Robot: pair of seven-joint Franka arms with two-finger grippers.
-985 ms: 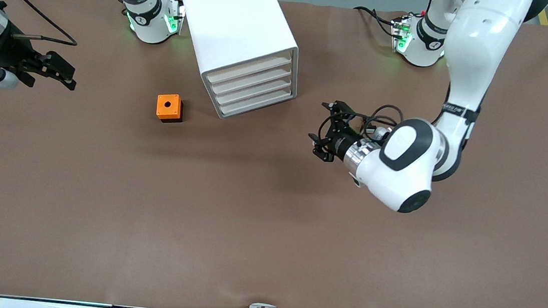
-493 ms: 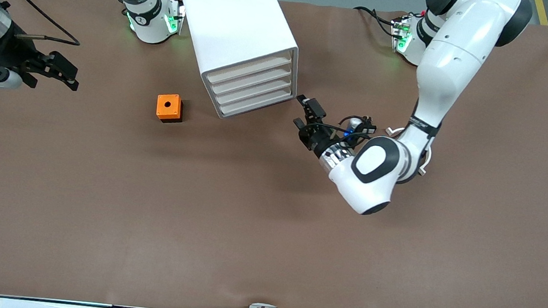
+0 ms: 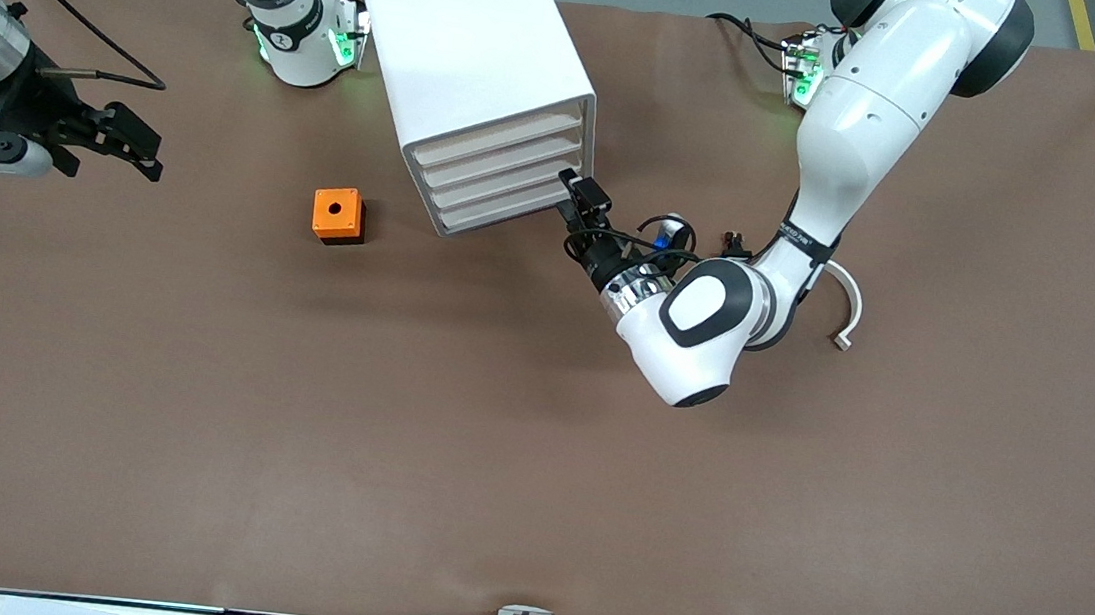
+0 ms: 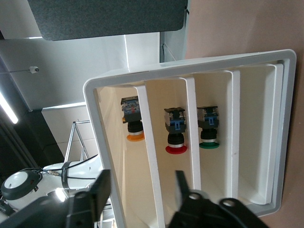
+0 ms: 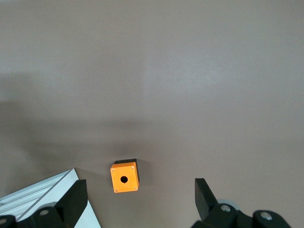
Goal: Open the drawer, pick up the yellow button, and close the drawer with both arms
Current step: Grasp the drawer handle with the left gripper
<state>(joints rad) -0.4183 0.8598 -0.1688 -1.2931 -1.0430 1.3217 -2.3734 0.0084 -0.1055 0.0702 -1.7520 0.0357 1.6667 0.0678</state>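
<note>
Four pale compartments sit open in the white box cabinet [image 3: 463,38]. My left end effector [image 3: 581,193] is at the cabinet's lower front corner, fingers partly apart. I can't make out anything gripped. The tiny orange-capped button [image 4: 133,121] shows in the cabinet's top compartment, partly hidden by a white rail. My right end effector [image 3: 135,152] waits wide open and empty over the brown worktop [image 3: 492,463], its arm cut off.

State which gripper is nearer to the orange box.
Right. The right gripper hovers toward the right arm's end from the orange box; the left gripper is at the cabinet front.
</note>
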